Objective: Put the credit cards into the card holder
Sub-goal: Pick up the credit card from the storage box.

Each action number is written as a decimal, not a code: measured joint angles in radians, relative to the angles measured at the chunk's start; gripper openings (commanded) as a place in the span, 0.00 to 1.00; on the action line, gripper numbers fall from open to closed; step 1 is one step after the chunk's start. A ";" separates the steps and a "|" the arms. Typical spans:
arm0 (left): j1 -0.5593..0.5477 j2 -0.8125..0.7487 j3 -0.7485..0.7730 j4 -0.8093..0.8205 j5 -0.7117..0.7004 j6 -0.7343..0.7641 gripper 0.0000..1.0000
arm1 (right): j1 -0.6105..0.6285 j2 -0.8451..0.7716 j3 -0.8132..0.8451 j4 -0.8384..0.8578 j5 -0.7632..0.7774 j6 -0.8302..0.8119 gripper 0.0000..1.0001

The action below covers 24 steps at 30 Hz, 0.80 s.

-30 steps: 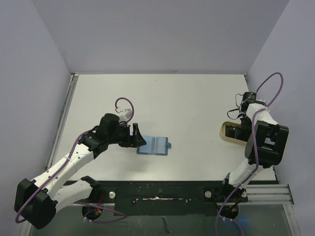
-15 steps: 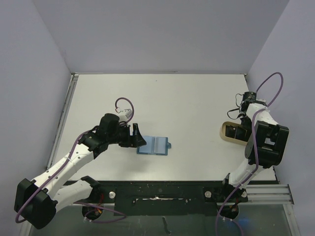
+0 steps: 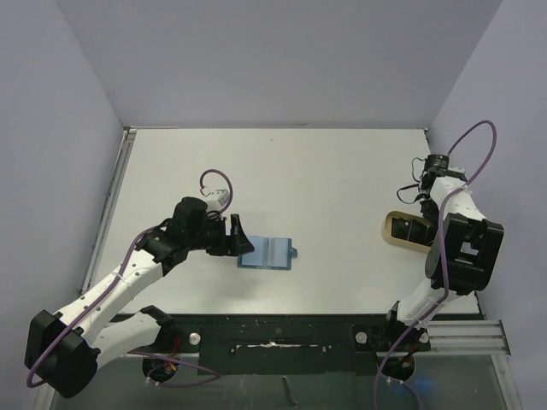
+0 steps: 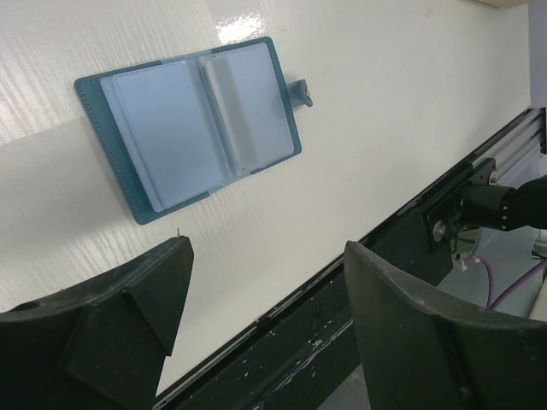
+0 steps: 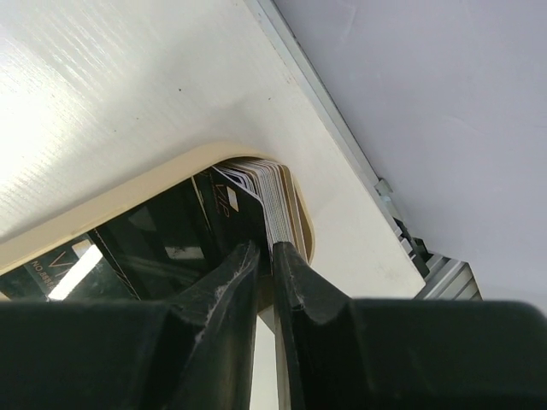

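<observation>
A: Where's the card holder (image 3: 268, 254)?

B: Lying open and flat on the table (image 3: 342, 171), left of centre, towards the near edge. Pale inner pockets face up. Its long side runs left to right, and the snap tab (image 3: 296, 252) sticks out of the right-hand edge.

A: And the cards (image 5: 275, 195)?

B: At the far right, stacked on edge in a tan tray (image 3: 393, 229), well apart from the holder.

A: What's the right pincer (image 5: 267, 254) doing?

B: It's down on the stack with its jaws drawn in to a thin slit over the upper edge of the cards. It looks like a pinch on one or a few of them, but I can't tell how many.

A: And the left pincer (image 4: 269, 256)?

B: Spread wide with nothing in it, sitting just beside the holder's left edge. That makes the left arm by far the nearer one.

A: So what does the next move turn on?

B: My reading is that the holder lies straight to the left of the loaded pincer, tab end first. The card has to cross a bit less than half of the table's width that way. It should then line up with the pockets. The left pincer is well placed to steady the holder.
</observation>
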 measured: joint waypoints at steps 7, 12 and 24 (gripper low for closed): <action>0.000 0.000 0.000 0.000 0.000 0.000 0.70 | 0.000 -0.017 0.005 -0.005 -0.039 -0.002 0.06; 0.000 0.000 0.000 0.000 0.000 0.000 0.70 | 0.000 -0.038 0.005 -0.008 -0.077 0.002 0.00; 0.000 0.008 -0.009 0.007 -0.008 -0.028 0.66 | 0.077 -0.146 0.006 -0.069 -0.107 0.026 0.00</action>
